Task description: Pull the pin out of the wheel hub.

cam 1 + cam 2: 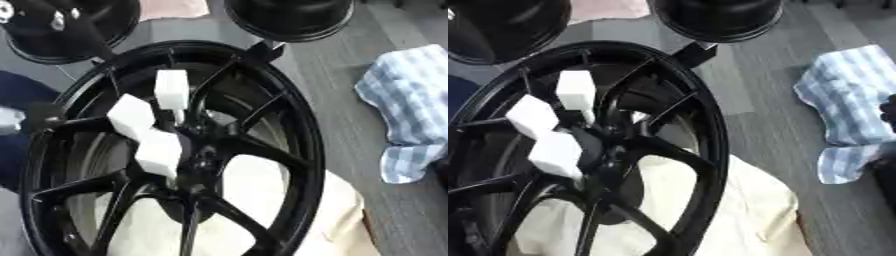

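A large black spoked wheel (289, 125) lies tilted over a cream cloth (337, 210). At its hub (197, 150) three white blocky pin heads stick up: one at the top (171, 89), one to the left (131, 116) and one lower down (160, 151). A thin pale shaft runs from the top one down into the hub. No hand touches the pins. A dark shape at the right edge, over the checked cloth, may be my right hand (890, 115); too little of it shows to tell its state. My left hand shows in part at the left edge, by the wheel rim.
Two round black parts sit beyond the wheel, one at the upper left (61, 25) and one at top centre (289, 17). A blue-and-white checked cloth (407, 100) lies on the grey floor (341, 75) to the right. Something dark blue (17, 92) is at the left edge.
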`<move>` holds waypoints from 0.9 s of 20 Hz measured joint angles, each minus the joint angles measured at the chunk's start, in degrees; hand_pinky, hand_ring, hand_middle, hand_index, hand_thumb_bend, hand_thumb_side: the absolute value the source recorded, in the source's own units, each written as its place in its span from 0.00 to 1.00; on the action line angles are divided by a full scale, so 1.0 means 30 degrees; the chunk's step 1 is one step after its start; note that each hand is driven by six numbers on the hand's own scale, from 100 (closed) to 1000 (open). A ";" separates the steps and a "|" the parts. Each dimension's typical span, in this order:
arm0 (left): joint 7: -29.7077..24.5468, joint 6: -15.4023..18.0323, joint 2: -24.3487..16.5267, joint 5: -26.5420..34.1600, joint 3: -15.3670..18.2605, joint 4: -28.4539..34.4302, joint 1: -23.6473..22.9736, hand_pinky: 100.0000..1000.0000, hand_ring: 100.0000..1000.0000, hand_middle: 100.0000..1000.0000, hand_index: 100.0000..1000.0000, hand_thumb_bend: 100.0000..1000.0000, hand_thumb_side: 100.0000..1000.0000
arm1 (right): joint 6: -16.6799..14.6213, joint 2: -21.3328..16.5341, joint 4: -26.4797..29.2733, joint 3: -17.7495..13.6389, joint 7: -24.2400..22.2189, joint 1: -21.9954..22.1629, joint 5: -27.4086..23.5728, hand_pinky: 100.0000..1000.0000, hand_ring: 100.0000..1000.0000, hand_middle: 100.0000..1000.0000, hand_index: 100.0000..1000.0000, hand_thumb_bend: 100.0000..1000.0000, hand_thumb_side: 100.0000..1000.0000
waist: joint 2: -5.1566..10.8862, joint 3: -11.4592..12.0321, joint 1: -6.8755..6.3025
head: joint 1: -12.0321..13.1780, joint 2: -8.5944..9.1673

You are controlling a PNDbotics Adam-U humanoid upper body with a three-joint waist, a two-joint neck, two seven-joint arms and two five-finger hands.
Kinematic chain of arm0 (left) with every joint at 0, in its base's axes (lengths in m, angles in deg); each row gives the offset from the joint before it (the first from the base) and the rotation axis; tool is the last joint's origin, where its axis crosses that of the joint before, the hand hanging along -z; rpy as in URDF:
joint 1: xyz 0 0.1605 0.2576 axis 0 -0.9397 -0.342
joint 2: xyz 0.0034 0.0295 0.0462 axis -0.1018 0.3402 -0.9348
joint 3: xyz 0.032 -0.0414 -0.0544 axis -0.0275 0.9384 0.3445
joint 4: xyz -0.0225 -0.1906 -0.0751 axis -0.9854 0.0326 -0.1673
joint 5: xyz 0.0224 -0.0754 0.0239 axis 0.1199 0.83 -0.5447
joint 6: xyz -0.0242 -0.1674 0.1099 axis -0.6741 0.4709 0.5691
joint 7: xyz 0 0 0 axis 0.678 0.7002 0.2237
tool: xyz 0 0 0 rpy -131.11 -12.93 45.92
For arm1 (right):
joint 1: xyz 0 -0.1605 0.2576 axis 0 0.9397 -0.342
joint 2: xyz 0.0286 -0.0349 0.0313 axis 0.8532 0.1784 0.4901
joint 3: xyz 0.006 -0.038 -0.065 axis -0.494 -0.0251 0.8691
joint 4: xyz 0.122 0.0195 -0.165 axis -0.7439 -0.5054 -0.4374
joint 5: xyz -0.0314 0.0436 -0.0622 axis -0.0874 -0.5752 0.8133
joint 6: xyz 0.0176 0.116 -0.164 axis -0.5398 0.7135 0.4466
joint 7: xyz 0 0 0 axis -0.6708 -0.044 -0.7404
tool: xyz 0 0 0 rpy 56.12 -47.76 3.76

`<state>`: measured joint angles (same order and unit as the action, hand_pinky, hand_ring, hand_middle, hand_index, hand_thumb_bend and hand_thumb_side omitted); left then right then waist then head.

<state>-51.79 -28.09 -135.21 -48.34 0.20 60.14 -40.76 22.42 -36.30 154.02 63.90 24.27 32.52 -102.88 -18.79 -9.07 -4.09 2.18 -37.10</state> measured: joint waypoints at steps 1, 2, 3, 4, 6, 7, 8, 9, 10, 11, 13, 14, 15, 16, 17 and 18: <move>-0.0014 -0.0249 0.0100 -0.0127 -0.0143 0.0000 0.0079 0.87 0.77 0.69 0.83 0.22 0.49 | 0.0000 0.0001 0.0000 0.0000 0.0000 0.0002 0.0000 0.70 0.67 0.60 0.49 0.32 0.31 | 0.0000 -0.0024 0.0001 | 0.0040 -0.0001; -0.0041 -0.0473 0.0184 -0.0227 -0.0284 -0.0001 0.0173 0.87 0.77 0.69 0.83 0.22 0.49 | -0.0001 0.0002 0.0000 0.0001 -0.0001 0.0003 0.0000 0.70 0.67 0.60 0.49 0.32 0.31 | 0.0000 -0.0038 0.0003 | 0.0067 -0.0001; -0.0090 -0.0689 0.0282 -0.0329 -0.0425 -0.0001 0.0264 0.87 0.77 0.69 0.83 0.22 0.50 | -0.0001 0.0002 0.0000 0.0003 -0.0004 0.0001 0.0000 0.70 0.67 0.60 0.49 0.32 0.31 | 0.0000 -0.0047 0.0008 | 0.0081 -0.0002; -0.0156 -0.0869 0.0362 -0.0408 -0.0548 -0.0001 0.0348 0.87 0.77 0.69 0.83 0.22 0.49 | 0.0002 0.0003 0.0000 0.0006 -0.0011 -0.0004 0.0000 0.70 0.67 0.60 0.49 0.32 0.31 | -0.0001 -0.0058 0.0012 | 0.0087 -0.0003; -0.0341 -0.1242 0.0529 -0.0616 -0.0806 -0.0001 0.0514 0.87 0.77 0.69 0.83 0.23 0.49 | 0.0033 0.0007 0.0000 0.0015 -0.0050 -0.0015 0.0000 0.70 0.67 0.60 0.49 0.32 0.31 | -0.0036 -0.0093 0.0038 | 0.0094 -0.0005; -0.0435 -0.1409 0.0608 -0.0721 -0.0920 -0.0001 0.0568 0.87 0.77 0.68 0.83 0.24 0.49 | 0.0058 0.0011 0.0000 0.0019 -0.0080 -0.0022 0.0000 0.70 0.67 0.60 0.49 0.32 0.31 | -0.0088 -0.0095 0.0060 | 0.0099 -0.0006; -0.0538 -0.1564 0.0675 -0.0828 -0.1015 -0.0001 0.0626 0.87 0.76 0.67 0.83 0.24 0.49 | 0.0077 0.0020 0.0000 0.0030 -0.0102 -0.0030 0.0000 0.70 0.67 0.60 0.49 0.32 0.31 | -0.0144 -0.0095 0.0088 | 0.0107 -0.0007; -0.0634 -0.1713 0.0766 -0.0954 -0.1102 -0.0001 0.0672 0.86 0.76 0.67 0.84 0.25 0.48 | 0.0101 0.0035 0.0000 0.0057 -0.0128 -0.0044 0.0000 0.70 0.67 0.60 0.49 0.32 0.31 | -0.0188 -0.0095 0.0116 | 0.0111 -0.0008; -0.0720 -0.1866 0.0811 -0.1071 -0.1183 -0.0001 0.0684 0.87 0.76 0.66 0.84 0.25 0.48 | 0.0125 0.0062 0.0000 0.0098 -0.0153 -0.0065 0.0000 0.70 0.67 0.60 0.49 0.32 0.31 | -0.0208 -0.0098 0.0129 | 0.0114 -0.0008; -0.0799 -0.1995 0.0866 -0.1170 -0.1241 -0.0001 0.0688 0.87 0.76 0.66 0.85 0.25 0.50 | 0.0146 0.0102 0.0000 0.0127 -0.0176 -0.0102 0.0000 0.70 0.67 0.60 0.49 0.32 0.31 | -0.0218 -0.0099 0.0132 | 0.0118 -0.0008; -0.1009 -0.2279 0.0928 -0.1369 -0.1357 -0.0001 0.0688 0.87 0.77 0.67 0.87 0.26 0.51 | 0.0161 0.0191 0.0000 0.0132 -0.0202 -0.0152 0.0000 0.70 0.67 0.60 0.49 0.32 0.31 | -0.0249 -0.0121 0.0135 | 0.0121 -0.0008; -0.1119 -0.2402 0.0932 -0.1453 -0.1405 -0.0001 0.0688 0.87 0.77 0.68 0.87 0.27 0.50 | 0.0170 0.0195 0.0000 0.0132 -0.0224 -0.0174 0.0000 0.70 0.67 0.60 0.49 0.32 0.31 | -0.0276 -0.0125 0.0143 | 0.0121 -0.0008; -0.1216 -0.2524 0.0937 -0.1503 -0.1412 -0.0001 0.0688 0.87 0.78 0.70 0.87 0.28 0.50 | 0.0178 0.0200 0.0000 0.0133 -0.0242 -0.0176 0.0000 0.70 0.67 0.60 0.49 0.31 0.31 | -0.0300 -0.0127 0.0155 | 0.0121 -0.0008; -0.1301 -0.2630 0.0952 -0.1545 -0.1413 -0.0001 0.0688 0.88 0.79 0.72 0.87 0.28 0.50 | 0.0187 0.0208 0.0000 0.0134 -0.0253 -0.0177 0.0000 0.70 0.67 0.60 0.49 0.32 0.31 | -0.0321 -0.0131 0.0168 | 0.0121 -0.0006; -0.1377 -0.2724 0.1005 -0.1576 -0.1414 -0.0001 0.0688 0.88 0.80 0.73 0.87 0.29 0.49 | 0.0203 0.0231 0.0000 0.0135 -0.0270 -0.0181 0.0000 0.70 0.67 0.60 0.49 0.32 0.31 | -0.0329 -0.0135 0.0181 | 0.0121 -0.0004; -0.1452 -0.2813 0.1067 -0.1608 -0.1415 -0.0001 0.0688 0.88 0.80 0.74 0.87 0.30 0.49 | 0.0211 0.0264 0.0000 0.0137 -0.0279 -0.0183 0.0000 0.70 0.67 0.60 0.49 0.32 0.31 | -0.0336 -0.0142 0.0187 | 0.0125 -0.0001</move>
<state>-56.15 -36.53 -132.01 -53.17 -4.04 60.13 -38.69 23.05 -35.50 154.02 64.31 23.44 31.97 -102.88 -19.80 -9.50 -3.53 2.56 -37.10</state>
